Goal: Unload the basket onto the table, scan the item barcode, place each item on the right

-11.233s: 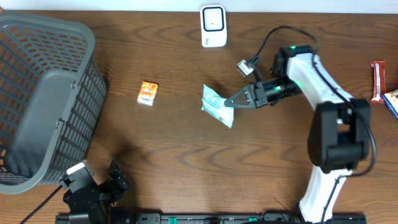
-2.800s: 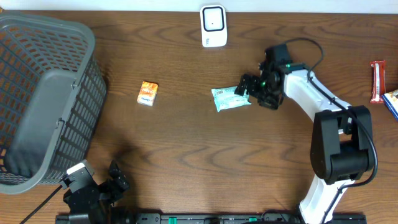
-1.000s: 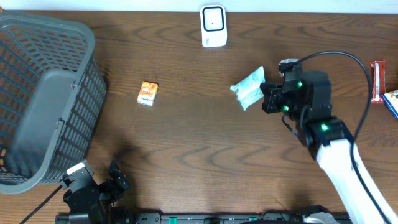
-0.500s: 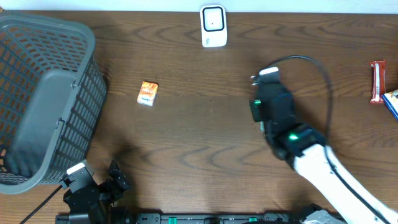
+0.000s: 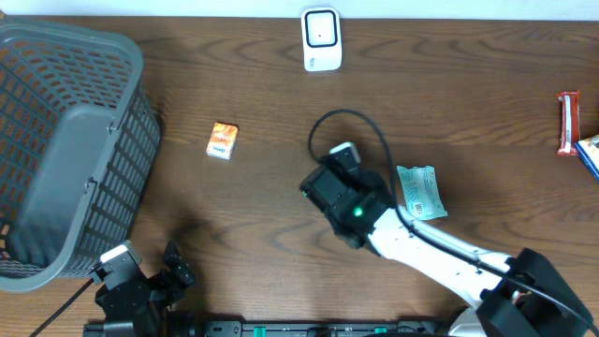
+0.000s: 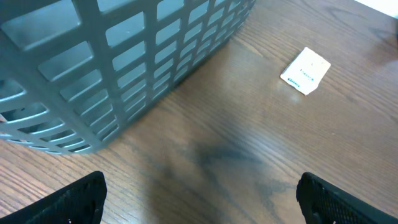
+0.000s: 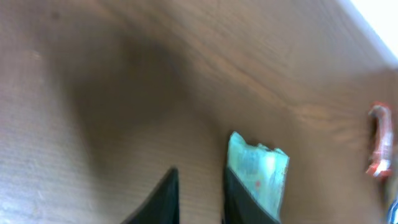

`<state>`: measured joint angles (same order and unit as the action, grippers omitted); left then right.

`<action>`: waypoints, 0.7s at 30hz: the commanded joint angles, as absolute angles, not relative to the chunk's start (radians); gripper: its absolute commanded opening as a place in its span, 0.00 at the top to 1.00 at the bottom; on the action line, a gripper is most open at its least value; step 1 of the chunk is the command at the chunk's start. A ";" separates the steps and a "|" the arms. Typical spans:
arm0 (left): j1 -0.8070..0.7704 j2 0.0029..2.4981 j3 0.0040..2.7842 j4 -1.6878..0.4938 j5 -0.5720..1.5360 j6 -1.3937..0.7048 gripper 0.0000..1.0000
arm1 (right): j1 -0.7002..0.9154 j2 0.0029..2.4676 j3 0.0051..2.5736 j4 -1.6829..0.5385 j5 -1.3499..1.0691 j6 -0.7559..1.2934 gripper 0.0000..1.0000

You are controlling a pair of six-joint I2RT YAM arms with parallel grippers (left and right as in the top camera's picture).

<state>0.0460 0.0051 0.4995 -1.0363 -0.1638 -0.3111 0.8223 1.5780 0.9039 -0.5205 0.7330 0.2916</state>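
Your right gripper [image 7: 200, 174] hangs over the middle of the wooden table [image 5: 281, 225]. Its jaws are slightly parted, with bare wood showing between them, and they grasp nothing. The teal packet [image 5: 419, 192] lies flat on the table just beside the right arm, on the side toward the red bar [image 5: 568, 122] at the table's right edge. In the blurred right wrist view the packet shows just past one dark finger [image 7: 239, 199]; you cannot tell whether the two touch. The white scanner [image 5: 320, 39] stands at the far edge, well apart from the packet. Your left gripper [image 6: 205, 202] sits at the near-left corner beside the grey basket [image 5: 75, 140], jaws spread wide and empty. A small orange box [image 5: 222, 139] lies between basket and scanner.
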 commanded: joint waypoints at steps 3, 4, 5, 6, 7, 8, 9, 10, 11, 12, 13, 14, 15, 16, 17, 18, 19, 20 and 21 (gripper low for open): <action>0.049 0.005 0.501 -1.036 -0.169 -0.312 0.02 | 0.722 1.509 1.028 -0.687 0.506 0.404 0.11; 0.049 0.005 0.501 -1.036 -0.169 -0.312 0.02 | 0.717 1.509 1.030 -0.699 0.508 0.397 0.07; 0.049 0.005 0.501 -1.036 -0.169 -0.312 0.02 | 0.707 1.510 1.030 -0.723 0.533 0.396 0.05; 0.049 0.005 0.501 -1.036 -0.169 -0.312 0.02 | 0.698 1.516 1.028 -0.742 0.560 0.396 0.09; 0.049 0.005 0.501 -1.036 -0.169 -0.312 0.02 | 0.687 1.529 1.026 -0.768 0.596 0.406 0.10; 0.049 0.005 0.501 -1.036 -0.169 -0.312 0.02 | 0.677 1.543 1.025 -0.795 0.628 0.431 0.11; 0.049 0.005 0.501 -1.036 -0.169 -0.312 0.02 | 0.664 1.565 1.025 -0.817 0.653 0.458 0.12; 0.049 0.005 0.501 -1.036 -0.169 -0.312 0.02 | 0.653 1.583 1.026 -0.825 0.656 0.464 0.13; 0.049 0.005 0.501 -1.036 -0.169 -0.312 0.02 | 0.637 1.610 1.026 -0.822 0.656 0.464 0.14; 0.049 0.005 0.501 -1.036 -0.169 -0.312 0.02 | 0.624 1.630 1.026 -0.816 0.654 0.464 0.15; 0.049 0.005 0.501 -1.036 -0.169 -0.312 0.02 | 0.608 1.656 1.026 -0.807 0.646 0.463 0.17; 0.049 0.005 0.501 -1.036 -0.169 -0.312 0.02 | 0.594 1.676 1.026 -0.802 0.634 0.464 0.19; 0.049 0.005 0.501 -1.036 -0.169 -0.312 0.02 | 0.576 1.695 1.026 -0.796 0.607 0.464 0.20; 0.049 0.005 0.501 -1.036 -0.169 -0.312 0.02 | 0.560 1.712 1.026 -0.794 0.576 0.464 0.22; 0.049 0.005 0.501 -1.036 -0.169 -0.312 0.02 | 0.531 1.739 1.026 -0.793 0.524 0.476 0.27; 0.049 0.005 0.501 -1.036 -0.169 -0.312 0.02 | 0.519 1.752 1.026 -0.793 0.507 0.487 0.28; 0.049 0.005 0.501 -1.036 -0.169 -0.312 0.02 | 0.507 1.765 1.026 -0.792 0.491 0.495 0.32; 0.049 0.005 0.501 -1.036 -0.169 -0.312 0.02 | 0.497 1.779 1.026 -0.791 0.487 0.500 0.35; 0.049 0.005 0.501 -1.036 -0.169 -0.312 0.02 | 0.493 1.787 1.026 -0.790 0.487 0.501 0.37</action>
